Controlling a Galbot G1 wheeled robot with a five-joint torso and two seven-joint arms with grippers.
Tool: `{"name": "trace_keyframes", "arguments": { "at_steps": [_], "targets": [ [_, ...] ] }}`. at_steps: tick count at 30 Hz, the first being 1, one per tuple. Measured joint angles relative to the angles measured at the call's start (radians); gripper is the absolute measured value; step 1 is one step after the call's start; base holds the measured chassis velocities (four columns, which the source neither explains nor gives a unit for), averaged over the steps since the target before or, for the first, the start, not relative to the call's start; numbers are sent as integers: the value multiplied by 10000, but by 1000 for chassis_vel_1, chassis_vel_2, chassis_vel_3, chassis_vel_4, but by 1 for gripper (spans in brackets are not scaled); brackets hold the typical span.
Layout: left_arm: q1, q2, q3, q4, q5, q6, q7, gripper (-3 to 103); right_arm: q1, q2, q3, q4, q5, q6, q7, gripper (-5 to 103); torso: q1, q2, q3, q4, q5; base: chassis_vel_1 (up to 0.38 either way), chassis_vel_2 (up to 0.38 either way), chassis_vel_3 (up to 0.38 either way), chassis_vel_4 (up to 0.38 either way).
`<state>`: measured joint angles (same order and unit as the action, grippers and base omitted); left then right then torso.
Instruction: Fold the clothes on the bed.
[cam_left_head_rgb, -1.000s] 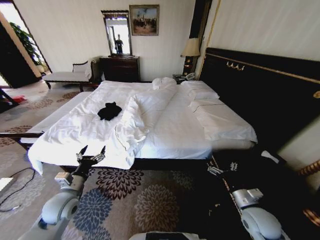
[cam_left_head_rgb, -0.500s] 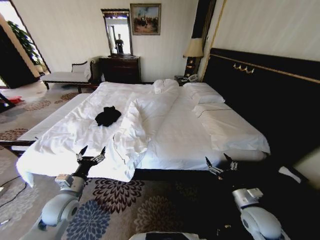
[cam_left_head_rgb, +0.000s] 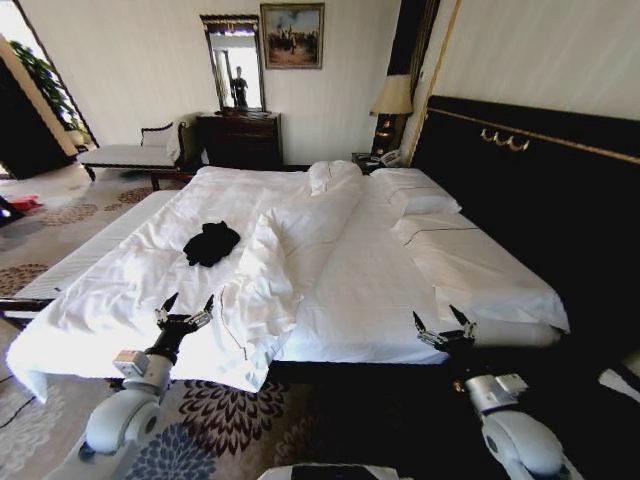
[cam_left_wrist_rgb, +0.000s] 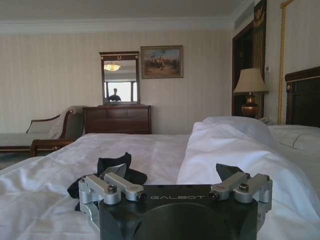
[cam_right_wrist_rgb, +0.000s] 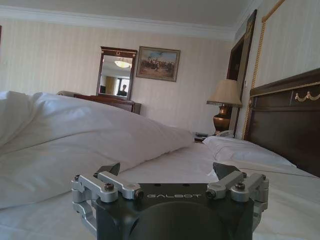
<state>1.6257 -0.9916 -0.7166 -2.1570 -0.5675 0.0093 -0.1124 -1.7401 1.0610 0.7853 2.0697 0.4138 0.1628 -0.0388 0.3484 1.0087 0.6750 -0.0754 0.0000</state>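
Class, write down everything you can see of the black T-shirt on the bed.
The T-shirt is a small, dark lump of soft black cloth, crumpled rather than spread flat, so no sleeves or print can be made out. It lies on the white duvet on the bed's left half, beside a raised fold of bedding. In the left wrist view it sits just beyond the left gripper. Only the duvet touches it; both grippers hang open at the bed's near edge, apart from it.

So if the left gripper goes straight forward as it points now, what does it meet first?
Probably the black T-shirt, bunched on the duvet right ahead of the open left gripper; depth is unclear.
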Motion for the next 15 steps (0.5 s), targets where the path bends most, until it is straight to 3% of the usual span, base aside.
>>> {"name": "trace_keyframes", "arguments": {
  "at_steps": [15],
  "targets": [
    [8,-71,52,22,-27,12,-25,100,101,51,-33,-127,-26,-20,73,100,0,0,0,3,3,-181,190,191,-189]
  ]
}}
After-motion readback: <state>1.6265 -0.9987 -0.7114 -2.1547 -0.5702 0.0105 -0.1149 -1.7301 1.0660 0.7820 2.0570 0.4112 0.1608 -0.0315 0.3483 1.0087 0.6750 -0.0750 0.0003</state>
